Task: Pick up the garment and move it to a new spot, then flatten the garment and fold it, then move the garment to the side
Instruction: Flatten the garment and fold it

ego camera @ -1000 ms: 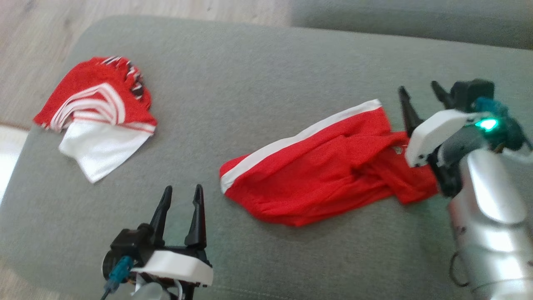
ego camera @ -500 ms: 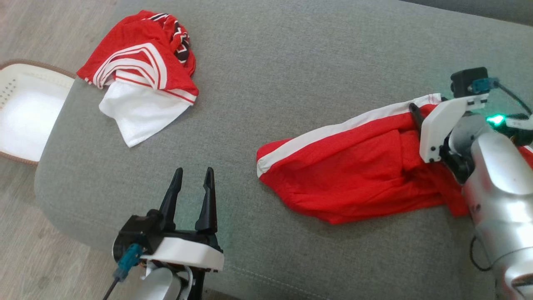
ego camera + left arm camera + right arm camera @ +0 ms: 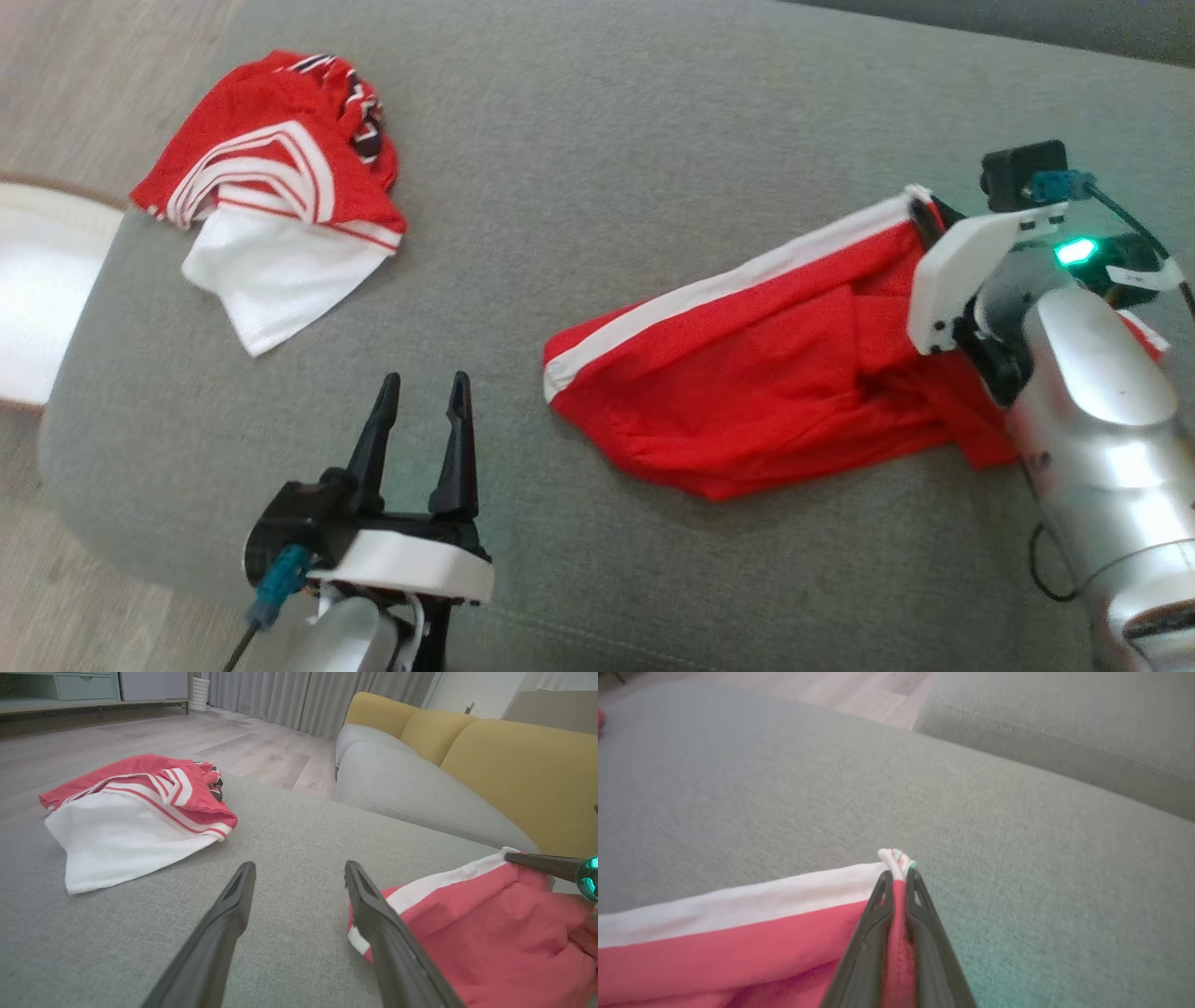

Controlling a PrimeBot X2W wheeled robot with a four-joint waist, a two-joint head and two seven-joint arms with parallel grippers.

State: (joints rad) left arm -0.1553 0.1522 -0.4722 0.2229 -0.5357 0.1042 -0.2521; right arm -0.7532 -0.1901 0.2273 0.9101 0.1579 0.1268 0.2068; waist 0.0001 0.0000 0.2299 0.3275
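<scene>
I see a red garment (image 3: pixel 747 401) with a white side stripe lying crumpled on the right half of a grey cushion (image 3: pixel 607 121). My right gripper (image 3: pixel 899 875) is clamped on the garment's far right corner. Its two dark fingers are pressed together with the end of the white stripe pinched between them, and a small tuft of fabric pokes out past the tips. My left gripper (image 3: pixel 425 385) hovers near the cushion's front edge, to the left of the garment, with its fingers spread and nothing between them. A bunched red and white jersey (image 3: pixel 271 215) sits at the cushion's far left corner, well apart from both grippers. A pale, brown-rimmed container (image 3: pixel 37 308) rests on the wooden floor (image 3: pixel 93 56) beside that corner
</scene>
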